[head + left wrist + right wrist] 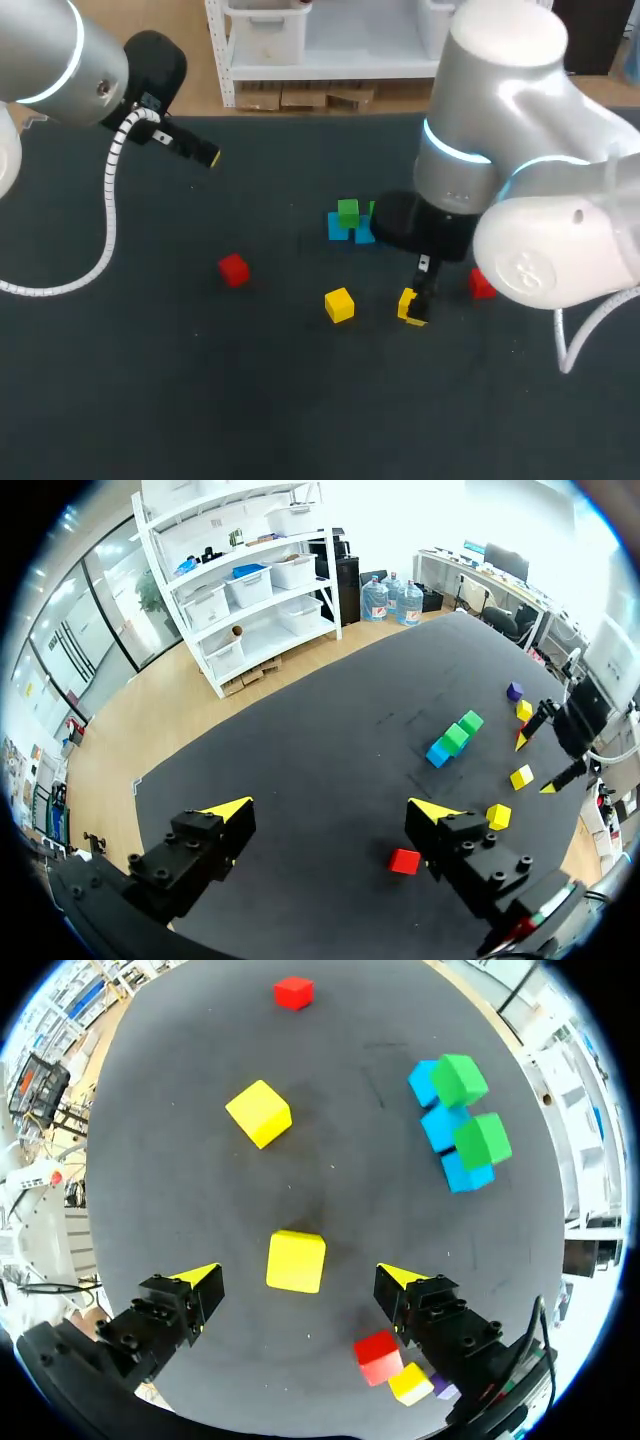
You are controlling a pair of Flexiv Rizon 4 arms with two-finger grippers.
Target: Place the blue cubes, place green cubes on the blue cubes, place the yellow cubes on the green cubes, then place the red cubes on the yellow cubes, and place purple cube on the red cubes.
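Right fingers are spread wide, with a yellow cube lying ungripped between them on the bench. Wide apart too are the left fingers. Two green cubes are stacked on blue cubes.

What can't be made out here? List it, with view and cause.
Purple cube: missing from the head view, likely behind the right arm; only a sliver shows in the right wrist view.
Second green cube: head view, mostly behind that arm.
One red cube: head view, partly behind that arm.
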